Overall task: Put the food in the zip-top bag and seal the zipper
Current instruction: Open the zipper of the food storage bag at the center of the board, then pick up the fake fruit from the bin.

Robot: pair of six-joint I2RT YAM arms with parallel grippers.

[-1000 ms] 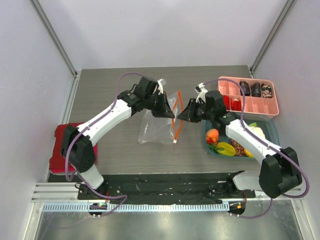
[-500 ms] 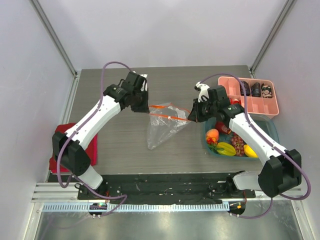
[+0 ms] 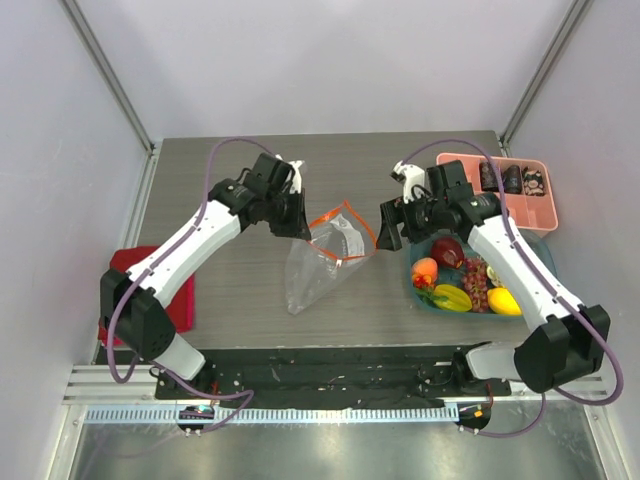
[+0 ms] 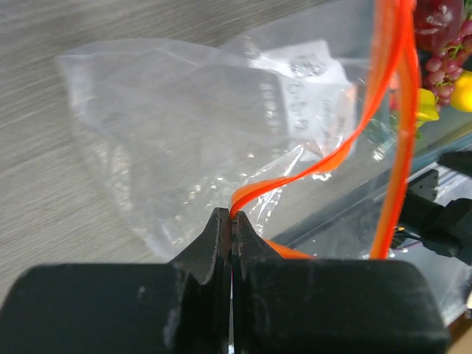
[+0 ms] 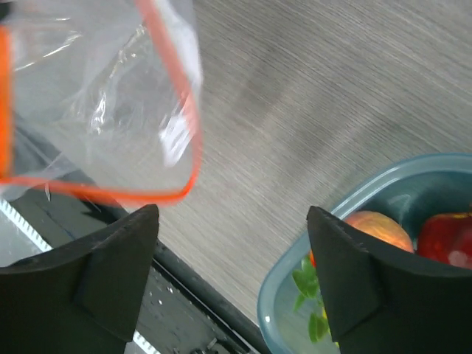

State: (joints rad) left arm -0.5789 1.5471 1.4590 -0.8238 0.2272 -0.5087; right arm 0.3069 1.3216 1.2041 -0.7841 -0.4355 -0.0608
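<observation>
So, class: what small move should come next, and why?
Probably swing the right gripper to the blue tub for the peach: its jaws stand open and empty, the left gripper pinches the zipper, and the bag looks empty.

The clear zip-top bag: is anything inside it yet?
Nothing shows inside the zip-top bag: through it only tabletop and its white label. The toy fruit sits in the teal bin. The bit pinched by the left gripper is the orange zipper.

Bright, even light, soft shadows; glare on the zip-top bag (image 4: 169, 147); zipper (image 5: 88, 190) blurred in right wrist view.
</observation>
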